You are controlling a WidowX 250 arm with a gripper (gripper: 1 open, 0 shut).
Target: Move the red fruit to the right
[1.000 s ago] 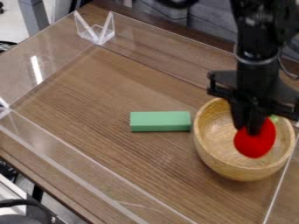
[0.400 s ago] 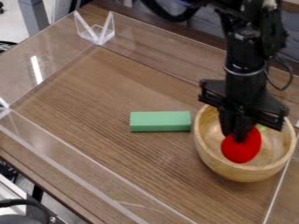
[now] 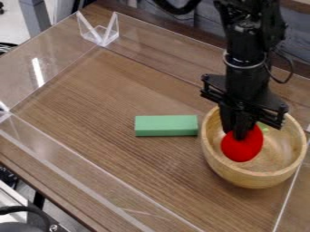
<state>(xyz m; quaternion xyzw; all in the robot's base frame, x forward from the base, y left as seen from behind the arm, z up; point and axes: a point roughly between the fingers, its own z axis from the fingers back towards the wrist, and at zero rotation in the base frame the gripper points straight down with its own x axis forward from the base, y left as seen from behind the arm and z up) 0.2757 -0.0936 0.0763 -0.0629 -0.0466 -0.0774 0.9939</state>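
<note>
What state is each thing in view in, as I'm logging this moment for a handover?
Gripper: nearly closed, gripping the red fruit over the bowl.
Red fruit: held between the fingertips, its leafy top mostly hidden.
Wooden bowl: upright, on the table.
Green block: lying flat, left of the bowl in the picture.

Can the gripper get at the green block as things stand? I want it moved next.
Probably not yet: the gripper is over the bowl, holding the red fruit. The block itself lies uncovered.
</note>
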